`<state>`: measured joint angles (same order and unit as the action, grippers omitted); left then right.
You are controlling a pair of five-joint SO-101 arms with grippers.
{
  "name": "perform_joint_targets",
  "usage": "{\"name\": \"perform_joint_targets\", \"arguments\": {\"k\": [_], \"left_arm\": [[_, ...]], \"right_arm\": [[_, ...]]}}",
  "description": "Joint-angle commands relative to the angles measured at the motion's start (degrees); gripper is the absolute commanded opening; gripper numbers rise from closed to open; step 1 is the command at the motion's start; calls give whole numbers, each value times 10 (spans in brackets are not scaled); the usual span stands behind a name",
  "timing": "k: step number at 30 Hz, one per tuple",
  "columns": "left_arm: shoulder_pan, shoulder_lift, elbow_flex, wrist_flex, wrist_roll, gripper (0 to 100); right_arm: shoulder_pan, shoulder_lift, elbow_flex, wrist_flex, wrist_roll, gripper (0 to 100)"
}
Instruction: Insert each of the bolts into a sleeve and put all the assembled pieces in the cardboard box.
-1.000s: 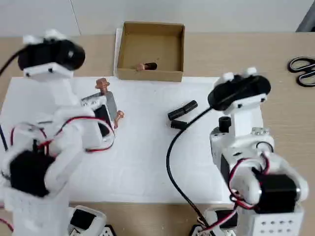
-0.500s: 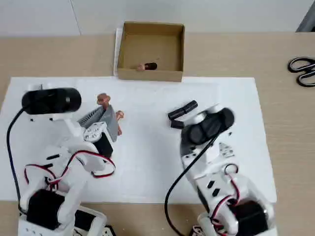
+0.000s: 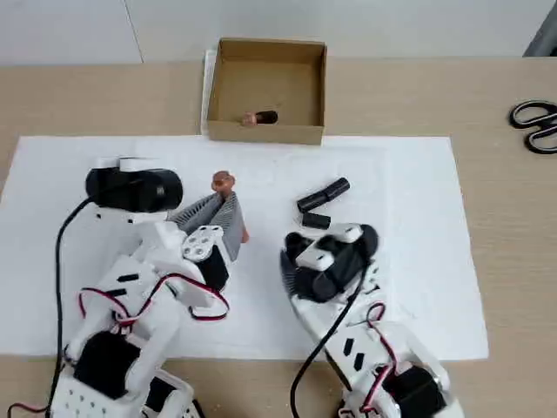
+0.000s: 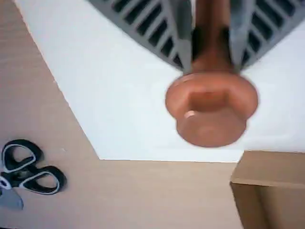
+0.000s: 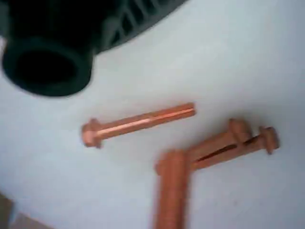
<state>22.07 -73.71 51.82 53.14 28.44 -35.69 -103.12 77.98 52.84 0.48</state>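
Observation:
My left gripper (image 3: 223,198) is shut on a copper bolt (image 3: 223,181), head pointing away from the arm; in the left wrist view the grey fingers (image 4: 176,24) clamp the bolt's (image 4: 211,109) shank. My right gripper (image 5: 55,31) is shut on a black sleeve (image 5: 45,67), its open bore facing outward, low over the white sheet right of the left gripper. Several loose copper bolts (image 5: 138,124) lie beneath it. Three black sleeves (image 3: 324,195) lie mid-sheet. The cardboard box (image 3: 313,87) at the back holds one assembled piece (image 3: 259,117).
A white paper sheet (image 3: 418,174) covers the wooden table. Black scissors (image 3: 535,124) lie off the sheet at the far right, also visible as scissors (image 4: 28,171) in the left wrist view. The right arm's body (image 3: 331,261) sits just in front of the loose sleeves.
Both arms have swung in toward the middle of the sheet. The left gripper carried its bolt to the right; the right arm dropped low and moved left with its sleeve.

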Motion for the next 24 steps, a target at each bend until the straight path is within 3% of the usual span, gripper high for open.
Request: {"name": "perform_joint_targets", "arguments": {"k": [1, 24], "left_arm": [[6, -7, 11, -50, 4, 6], [78, -9, 65, -77, -36, 6]], "right_arm": [[-19, -8, 18, -29, -5, 4], [-39, -8, 73, -77, -6, 4]]}}
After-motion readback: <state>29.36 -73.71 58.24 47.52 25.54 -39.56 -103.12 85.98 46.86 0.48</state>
